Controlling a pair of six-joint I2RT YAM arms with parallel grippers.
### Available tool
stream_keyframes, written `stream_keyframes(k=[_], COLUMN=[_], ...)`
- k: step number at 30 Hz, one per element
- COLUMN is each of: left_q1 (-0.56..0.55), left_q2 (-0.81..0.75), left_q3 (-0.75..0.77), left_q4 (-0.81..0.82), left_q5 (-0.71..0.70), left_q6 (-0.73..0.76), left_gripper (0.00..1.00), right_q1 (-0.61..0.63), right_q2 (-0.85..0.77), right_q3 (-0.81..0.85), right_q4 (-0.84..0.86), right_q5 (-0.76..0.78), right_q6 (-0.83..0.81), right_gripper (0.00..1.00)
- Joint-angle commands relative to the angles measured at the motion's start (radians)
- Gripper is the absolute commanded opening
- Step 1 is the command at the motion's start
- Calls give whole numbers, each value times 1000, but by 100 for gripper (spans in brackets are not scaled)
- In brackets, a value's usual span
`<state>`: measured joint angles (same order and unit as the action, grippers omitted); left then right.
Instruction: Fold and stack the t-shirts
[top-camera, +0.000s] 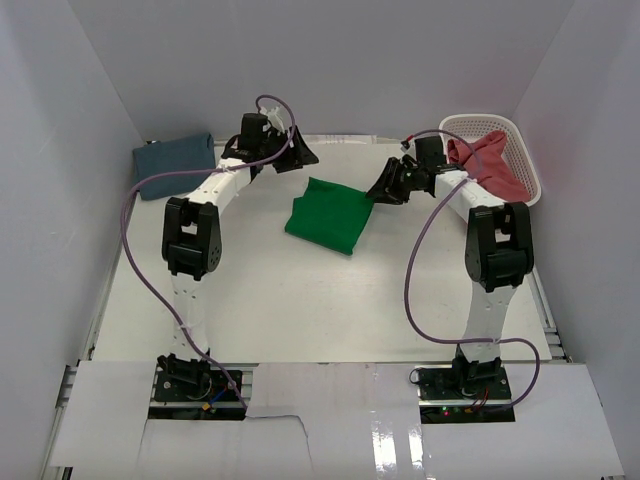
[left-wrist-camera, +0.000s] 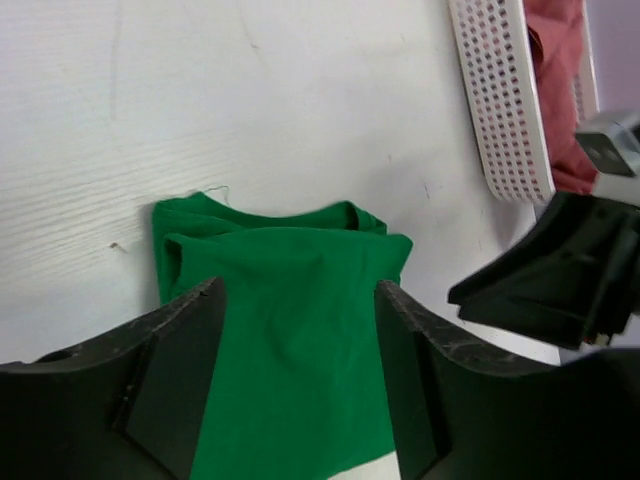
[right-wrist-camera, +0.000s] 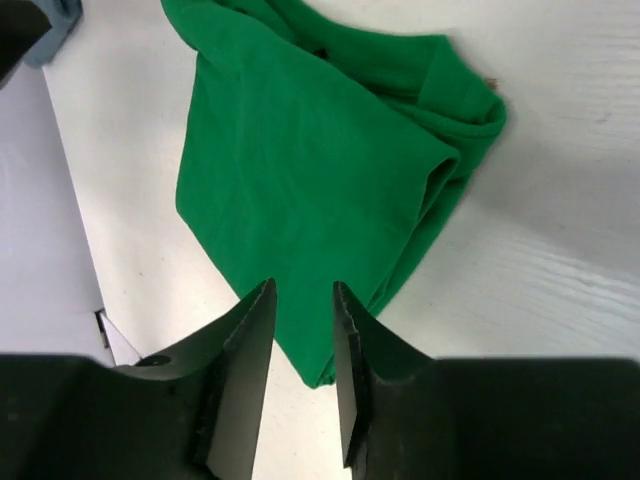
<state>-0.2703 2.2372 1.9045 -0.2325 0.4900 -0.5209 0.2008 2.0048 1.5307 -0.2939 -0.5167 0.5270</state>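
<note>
Tabletop (top-camera: 300, 300) space is shared by three garments: the green t-shirt (top-camera: 330, 215) is laid near the middle, folded into a rough rectangle with one edge bunched and layered; the blue t-shirt (top-camera: 175, 165) is set folded at the far left corner; the red t-shirt (top-camera: 490, 160) is draped unfolded over the white basket (top-camera: 527, 160) at the far right. The left gripper (left-wrist-camera: 300, 290) is held just beyond the green shirt's far edge, its fingers spread wide with nothing between them. The right gripper (right-wrist-camera: 303, 290) is poised above the shirt's right corner, its fingers only narrowly parted and nothing pinched. The green shirt's fold is judged to be the step in hand. For a clean result, all layers at the bunched edge should be caught together, both corners should be lifted evenly, and the cloth should be laid flat before it is carried to the blue one
</note>
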Motion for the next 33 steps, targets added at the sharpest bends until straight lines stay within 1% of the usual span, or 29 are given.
stream_keyframes(k=[1, 2, 3, 5, 6, 7, 10, 11, 14, 17, 20, 23, 24, 27, 32, 33], left_q1=[8, 8, 8, 8, 8, 8, 8, 8, 8, 8, 8, 8, 6, 5, -4, -9], left_q2=[-1, 37, 54, 91, 128, 142, 191, 197, 222, 245, 254, 286, 295, 343, 421, 438], left_q3=[13, 31, 48, 102, 123, 158, 200, 199, 194, 188, 168, 154, 159, 180, 249, 266], left_q4=[10, 10, 10, 10, -2, -1, 10, 25, 77, 97, 105, 116, 116, 114, 90, 66], left_q5=[203, 235, 258, 317, 324, 341, 392, 412, 484, 539, 548, 529, 509, 455, 368, 307], left_q6=[104, 104, 102, 90, 88, 82, 76, 71, 56, 64, 79, 84, 88, 102, 122, 139], left_gripper=[70, 65, 48, 19, 0, 0, 0, 0, 0, 0, 0, 0, 0, 0, 0, 0], right_q1=[11, 11, 17, 22, 23, 25, 29, 32, 43, 54, 61, 61, 60, 60, 60, 60], right_q2=[29, 54, 66, 106, 120, 133, 190, 218, 270, 313, 360, 409, 428, 434, 437, 430], right_q3=[-29, -21, -15, 15, 26, 38, 75, 83, 126, 167, 209, 252, 273, 272, 241, 227], right_q4=[102, 117, 134, 171, 183, 218, 275, 344, 433, 487, 513, 501, 458, 400, 328, 326], right_q5=[-71, -98, -109, -135, -146, -175, -227, -244, -285, -307, -302, -272, -238, -149, -65, -37], right_q6=[28, 47, 56, 80, 93, 103, 169, 213, 270, 329, 355, 343, 312, 274, 222, 217], right_gripper=[33, 24, 8, 8, 8, 8, 8, 8, 8, 8, 8, 8, 8, 8, 8, 8])
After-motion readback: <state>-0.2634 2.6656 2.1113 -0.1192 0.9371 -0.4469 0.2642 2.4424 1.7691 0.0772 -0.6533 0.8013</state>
